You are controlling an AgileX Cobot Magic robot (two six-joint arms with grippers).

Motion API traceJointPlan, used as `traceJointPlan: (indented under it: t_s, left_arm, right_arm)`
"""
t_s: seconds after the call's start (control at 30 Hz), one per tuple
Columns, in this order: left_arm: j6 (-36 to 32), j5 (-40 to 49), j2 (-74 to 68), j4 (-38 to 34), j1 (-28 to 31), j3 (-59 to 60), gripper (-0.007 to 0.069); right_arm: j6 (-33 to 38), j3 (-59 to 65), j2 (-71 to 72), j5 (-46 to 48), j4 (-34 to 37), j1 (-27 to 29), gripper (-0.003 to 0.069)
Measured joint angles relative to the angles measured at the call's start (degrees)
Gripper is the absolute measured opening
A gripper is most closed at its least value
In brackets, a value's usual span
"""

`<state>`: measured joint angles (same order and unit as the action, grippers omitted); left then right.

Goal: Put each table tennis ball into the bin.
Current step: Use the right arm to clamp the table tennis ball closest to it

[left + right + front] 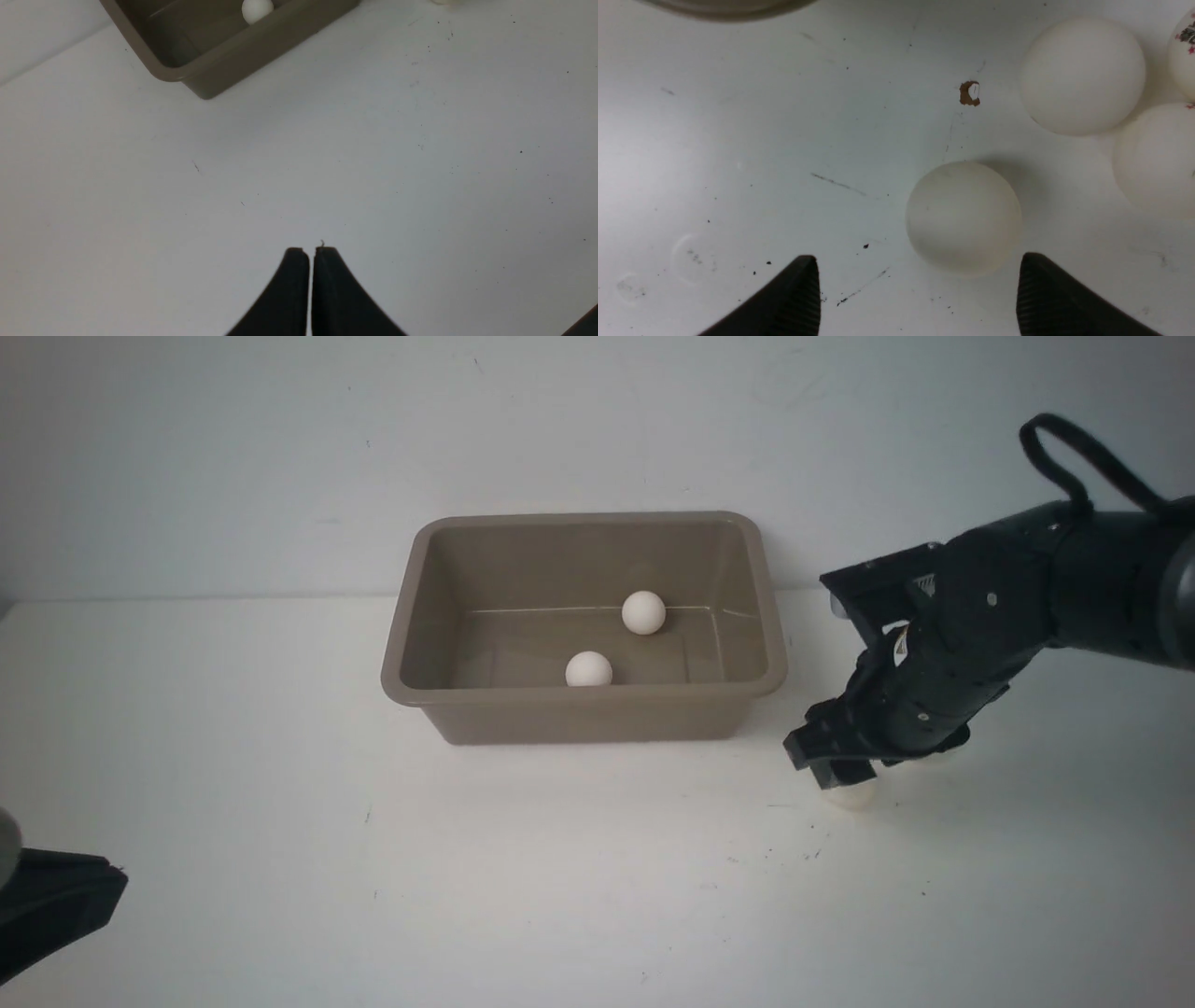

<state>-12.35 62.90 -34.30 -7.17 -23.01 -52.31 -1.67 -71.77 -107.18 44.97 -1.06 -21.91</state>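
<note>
Front view: two balls (643, 612) in the bin (583, 714). Only the right wrist view shows the right gripper (919, 261) spread wide near four balls (963, 217) on the table (738, 140). Left gripper (310, 254) closed.

Matte white balls (963, 217), smooth taupe plastic bin (588, 714), scuffed white table (560, 859).

We see a scuffed white table (560, 877). On it rest a grey-brown bin (583, 719) and, to its right, four white balls (964, 217): one alone, three bunched close together.
</note>
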Motion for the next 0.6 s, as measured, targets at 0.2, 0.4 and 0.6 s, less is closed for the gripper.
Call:
traceJointPlan:
  t_s: [0.2,0.4,0.6]
  left_arm:
    - [0.0,0.4,0.8,0.1,0.0,0.0,-0.0004]
    - [0.0,0.5,0.9,0.1,0.0,0.0,-0.0004]
    - [0.0,0.7,0.9,0.1,0.0,0.0,-0.0004]
  right_arm:
    - [0.0,-2.1,-2.4,-0.2,-0.2,0.0,0.0533]
    - [-0.1,-3.3,-4.6,0.0,-0.6,0.0,0.0533]
    - [-1.7,-3.3,-6.5,0.1,-2.9,0.0,0.0524]
